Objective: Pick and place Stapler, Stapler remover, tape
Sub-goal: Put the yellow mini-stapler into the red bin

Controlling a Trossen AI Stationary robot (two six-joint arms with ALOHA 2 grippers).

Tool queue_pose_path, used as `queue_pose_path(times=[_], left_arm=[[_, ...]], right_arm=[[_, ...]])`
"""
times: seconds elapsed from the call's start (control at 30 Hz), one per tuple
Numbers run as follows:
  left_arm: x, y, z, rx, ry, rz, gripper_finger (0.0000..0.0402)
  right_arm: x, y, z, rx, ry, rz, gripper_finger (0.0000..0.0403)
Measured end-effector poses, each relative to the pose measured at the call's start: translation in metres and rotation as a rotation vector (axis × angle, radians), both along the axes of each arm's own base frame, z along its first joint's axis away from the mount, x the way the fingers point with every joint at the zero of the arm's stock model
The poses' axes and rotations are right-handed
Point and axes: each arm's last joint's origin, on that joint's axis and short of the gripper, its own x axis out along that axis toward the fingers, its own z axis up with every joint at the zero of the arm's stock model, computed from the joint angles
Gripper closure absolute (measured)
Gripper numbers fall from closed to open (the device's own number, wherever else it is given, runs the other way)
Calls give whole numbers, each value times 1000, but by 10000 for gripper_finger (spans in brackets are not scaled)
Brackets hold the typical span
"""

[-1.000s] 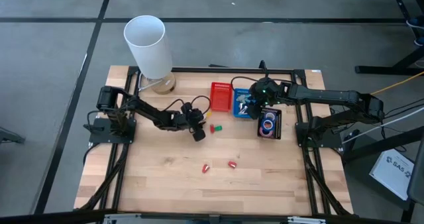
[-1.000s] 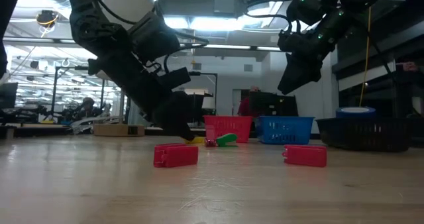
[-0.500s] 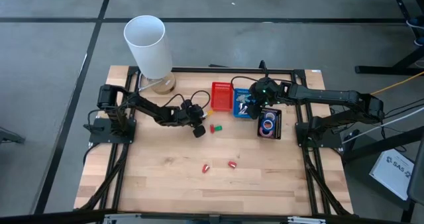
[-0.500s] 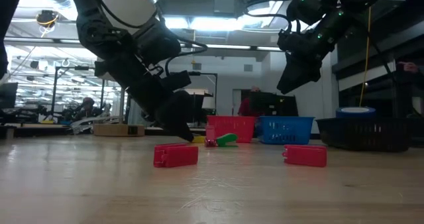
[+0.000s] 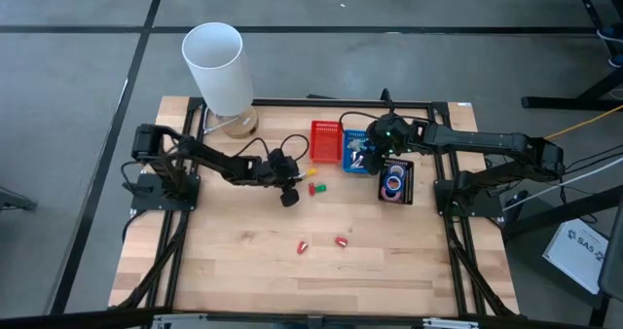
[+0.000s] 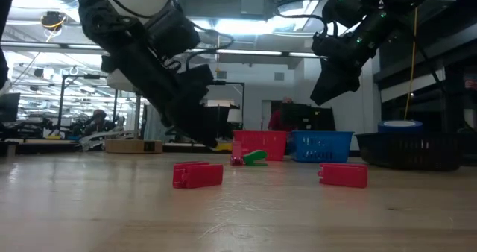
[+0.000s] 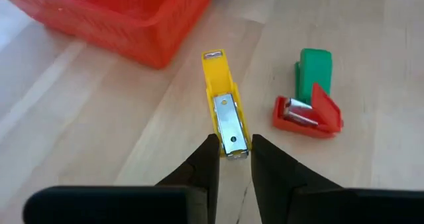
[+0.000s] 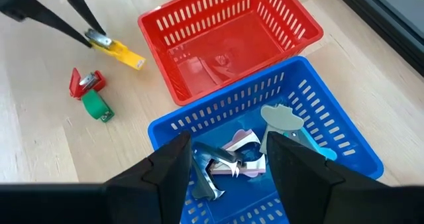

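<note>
A small yellow stapler (image 7: 220, 95) sits in my shut left gripper (image 7: 233, 151), just near of the red basket (image 5: 325, 141); it also shows in the right wrist view as the yellow stapler (image 8: 124, 52). My right gripper (image 8: 228, 163) hovers open above the blue basket (image 8: 318, 118), which holds grey staple removers (image 8: 281, 121). Pink and blue tape rolls (image 5: 393, 183) lie in the black tray (image 5: 407, 169). A green piece (image 7: 314, 70) and a red stapler (image 7: 308, 114) lie on the table beside the yellow one. My left gripper pinches the yellow stapler by its end nearest the gripper, at the metal plate (image 7: 229, 132), between the two fingertips (image 7: 207, 159). The fingers come slanting from the table's left and run in line with the stapler, which sticks out beyond them toward the red basket, held just above the table.
Two more red staplers (image 5: 303, 244) (image 5: 342, 240) lie near the table's middle. A tall white cylinder (image 5: 216, 66) stands at the far left corner. The three baskets stand in a row at the far side, just right of the middle. Bare wood lies along the near edge.
My left gripper has risen a little and shifted toward the red basket with the yellow stapler, which lay on the table under the fingertips a second ago and is now off it. The right arm has kept still.
</note>
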Motion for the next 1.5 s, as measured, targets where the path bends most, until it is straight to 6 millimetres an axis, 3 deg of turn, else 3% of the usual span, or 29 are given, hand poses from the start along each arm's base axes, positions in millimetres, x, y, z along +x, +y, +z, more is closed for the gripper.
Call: queue_pose_path(times=[0.4,0.63,1.07,1.5], left_arm=[[-18,-3,56,-5,-112,-83,340],[-19,0,66,4,-147,-69,340],[22,34,82,49,-121,-54,340],[75,68,64,90,-6,-47,340]], right_arm=[[2,-1,2,-17,-20,13,206],[5,-2,5,-44,-66,22,206],[14,-7,18,-162,-198,-17,206],[14,-9,18,-200,-195,-59,205]])
